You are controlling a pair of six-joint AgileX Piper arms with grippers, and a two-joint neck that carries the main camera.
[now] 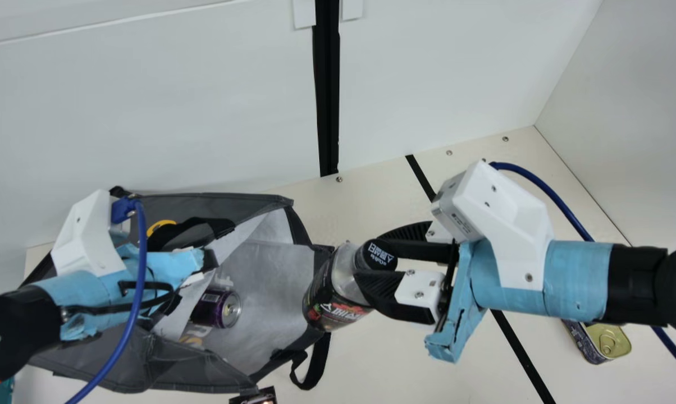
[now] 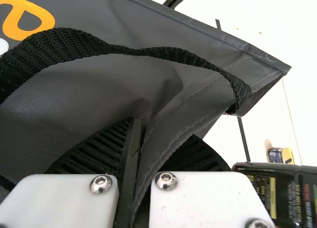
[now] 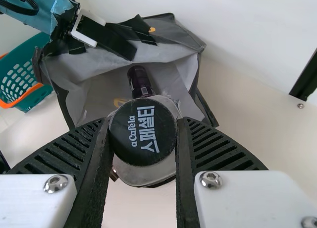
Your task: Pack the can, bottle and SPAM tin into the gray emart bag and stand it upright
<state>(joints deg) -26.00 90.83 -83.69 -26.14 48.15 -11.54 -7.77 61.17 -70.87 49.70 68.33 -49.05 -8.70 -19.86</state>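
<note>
Cream counter (image 1: 433, 373), white walls (image 1: 203, 101) behind. Left tool (image 1: 208, 261) pinches the gray bag's (image 1: 175, 370) side, can (image 1: 220, 307) inside near it; right tool (image 1: 375, 255) clamps the bottle (image 1: 338, 306) by its cap, at the bag's mouth. SPAM tin (image 1: 606, 340) sits behind the right tool.

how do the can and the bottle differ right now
The can lies inside the bag; the bottle is held by the right pincer at the bag's mouth.
The can is purple with a metal top, while the bottle has a black cap and clear shoulders.
The bottle is longer than the can.
Both are rounded.
</note>
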